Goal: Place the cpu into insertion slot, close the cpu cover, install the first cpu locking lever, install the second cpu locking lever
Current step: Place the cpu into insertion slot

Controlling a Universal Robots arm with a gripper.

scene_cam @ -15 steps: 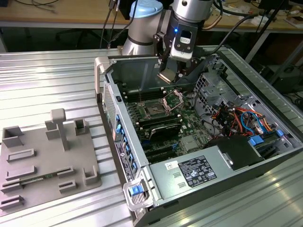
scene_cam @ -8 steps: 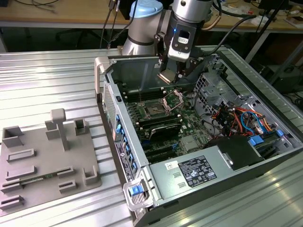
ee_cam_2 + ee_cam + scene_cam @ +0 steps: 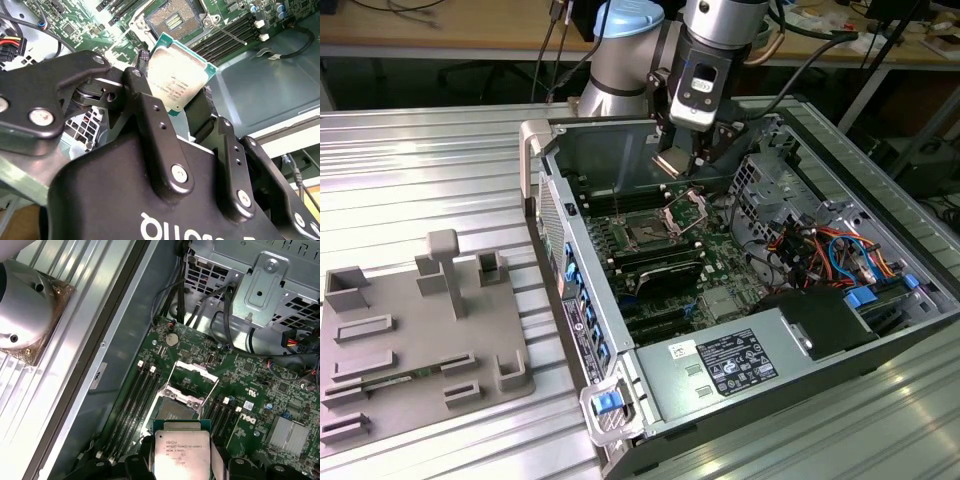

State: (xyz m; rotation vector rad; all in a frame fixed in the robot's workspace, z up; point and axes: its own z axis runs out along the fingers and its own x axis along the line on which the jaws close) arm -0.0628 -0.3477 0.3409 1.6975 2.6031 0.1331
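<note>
My gripper (image 3: 678, 165) is shut on the cpu (image 3: 675, 160), a flat silver chip with a green rim, and holds it above the motherboard inside the open computer case. In the second wrist view the cpu (image 3: 177, 75) sits tilted between the two black fingers (image 3: 145, 102). The insertion slot (image 3: 645, 232) lies below and toward the exterior view's left of the chip, dark in its centre and bare. The cpu cover (image 3: 670, 212) stands raised beside it. In the first wrist view the cpu (image 3: 181, 452) hovers just short of the insertion slot (image 3: 172, 412), with the raised cpu cover (image 3: 196, 369) beyond.
Long black memory slots (image 3: 655, 265) flank the socket. A grey power supply box (image 3: 730, 365) fills the case's near end. A metal drive cage (image 3: 770, 180) and coloured cables (image 3: 820, 250) crowd the exterior view's right. A grey fixture plate (image 3: 420, 340) lies outside, at the left.
</note>
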